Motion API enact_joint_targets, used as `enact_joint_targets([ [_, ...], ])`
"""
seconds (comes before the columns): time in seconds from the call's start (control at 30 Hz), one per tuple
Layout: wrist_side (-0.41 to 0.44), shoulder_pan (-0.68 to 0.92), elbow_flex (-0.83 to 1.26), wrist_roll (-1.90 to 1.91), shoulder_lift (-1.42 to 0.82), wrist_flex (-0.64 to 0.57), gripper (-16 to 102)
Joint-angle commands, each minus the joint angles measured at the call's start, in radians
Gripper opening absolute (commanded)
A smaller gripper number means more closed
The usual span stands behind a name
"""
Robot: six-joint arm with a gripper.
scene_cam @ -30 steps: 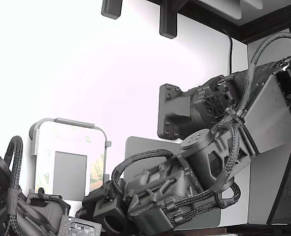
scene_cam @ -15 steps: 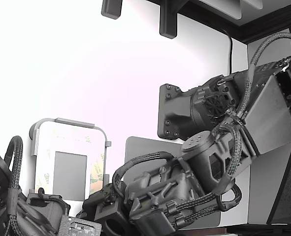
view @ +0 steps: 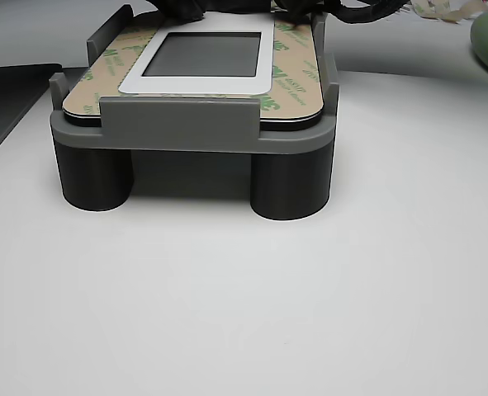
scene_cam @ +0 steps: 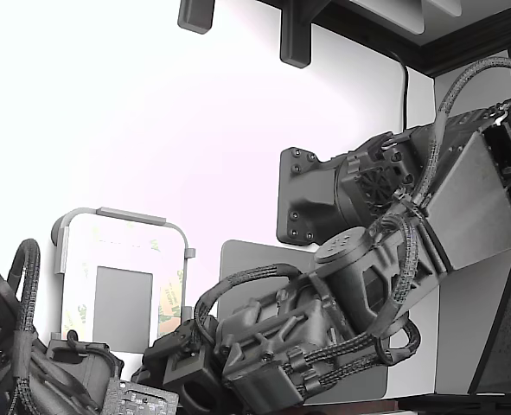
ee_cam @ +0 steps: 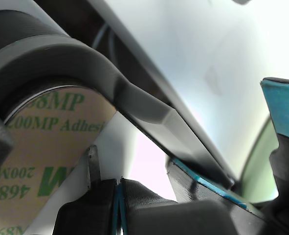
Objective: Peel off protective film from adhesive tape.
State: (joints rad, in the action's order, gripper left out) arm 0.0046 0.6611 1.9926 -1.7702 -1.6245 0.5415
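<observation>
The protective film (scene_cam: pixel 171 303) is a pale-yellow, orange-tinged strip with green print. It lies on the adhesive tape along the white panel's edge on the exterior view's right. The tape's own surface is hidden under it. The panel sits in a grey fixture (scene_cam: pixel 121 213). My gripper (scene_cam: pixel 184 339) is at the near end of that strip. In the wrist view the film (ee_cam: pixel 46 142) fills the lower left of the frame close up, with the fixture rim (ee_cam: pixel 134 105) across it. My blue-padded fingers (ee_cam: pixel 281 110) are closed together beside it.
A second dark arm (scene_cam: pixel 30 363) sits low at the exterior view's left. In the other view the fixture (view: pixel 177 124) stands on two round legs on a white table (view: pixel 244 313), with tan printed strips (view: pixel 297 74) on both long sides. Curled peeled strips (view: pixel 442 10) lie behind.
My arm dipped lower half a second ago and has risen back to about where it was one second ago. The film still lies flat on the panel.
</observation>
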Motion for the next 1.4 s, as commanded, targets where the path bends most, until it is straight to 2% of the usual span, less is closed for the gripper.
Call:
enact_joint_targets([
  [0.0,0.000,-0.011,-0.018,0.005,-0.029,0.003,-11],
  [1.37,0.021,0.011,-0.052,0.009,-0.035,0.051,-11],
])
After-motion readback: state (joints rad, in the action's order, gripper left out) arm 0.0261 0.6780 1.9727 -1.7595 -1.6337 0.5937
